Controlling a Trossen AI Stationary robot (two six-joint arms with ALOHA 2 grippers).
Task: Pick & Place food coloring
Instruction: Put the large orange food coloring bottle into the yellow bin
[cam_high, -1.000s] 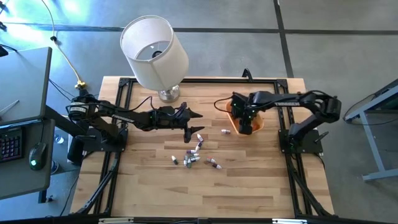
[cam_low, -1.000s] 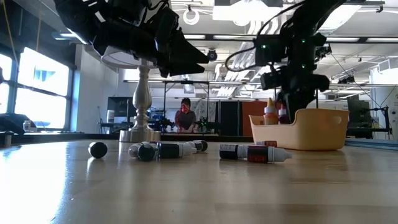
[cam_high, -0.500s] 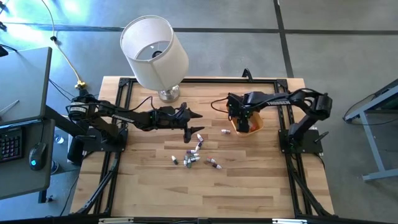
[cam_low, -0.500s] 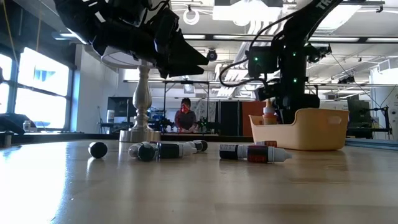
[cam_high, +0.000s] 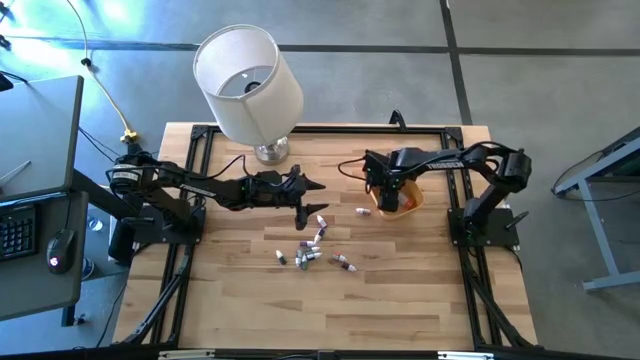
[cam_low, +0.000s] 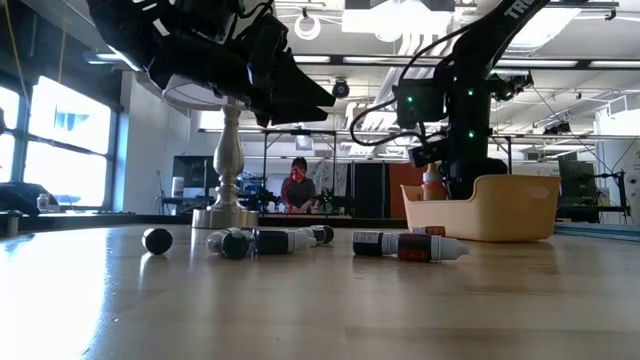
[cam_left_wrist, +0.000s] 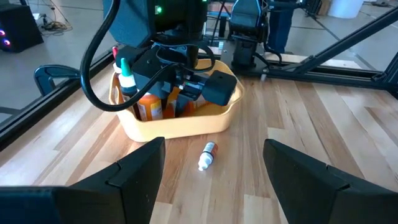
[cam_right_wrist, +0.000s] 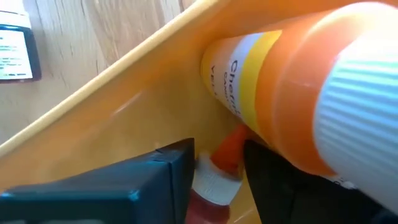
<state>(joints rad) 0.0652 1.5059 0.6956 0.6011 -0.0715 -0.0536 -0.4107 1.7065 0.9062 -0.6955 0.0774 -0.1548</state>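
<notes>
Several tiny food coloring bottles (cam_high: 312, 250) lie on their sides mid-table and show in the low view (cam_low: 290, 240). One more bottle (cam_left_wrist: 207, 155) lies beside the orange bowl (cam_high: 412, 200). My right gripper (cam_high: 386, 197) reaches down into the bowl (cam_left_wrist: 180, 127) and is shut on a small red bottle with a whitish cap (cam_right_wrist: 214, 180). Other bottles stand in the bowl, one of them green-capped (cam_left_wrist: 126, 71) and one orange (cam_right_wrist: 280, 93). My left gripper (cam_high: 300, 197) hovers open and empty above the table, left of the bowl. My right gripper pinches the small red bottle between its two fingers at its whitish cap end (cam_right_wrist: 217, 177). The fingers come from above, pointing down into the bowl, next to the bowl's wall (cam_right_wrist: 124, 106) and an orange bottle. Whether the bottle rests on the bowl's floor is hidden.
A lamp with a white shade (cam_high: 248, 80) stands at the table's far left, its metal base (cam_low: 225, 215) on the wood. A small dark ball-like thing (cam_low: 157, 240) lies left of the bottles. A person (cam_low: 297, 185) stands in the room beyond the table.
My right gripper has gone down into the orange bowl and a little toward the table's left with the red bottle, which now sits low behind the bowl's wall. My left arm has kept still.
</notes>
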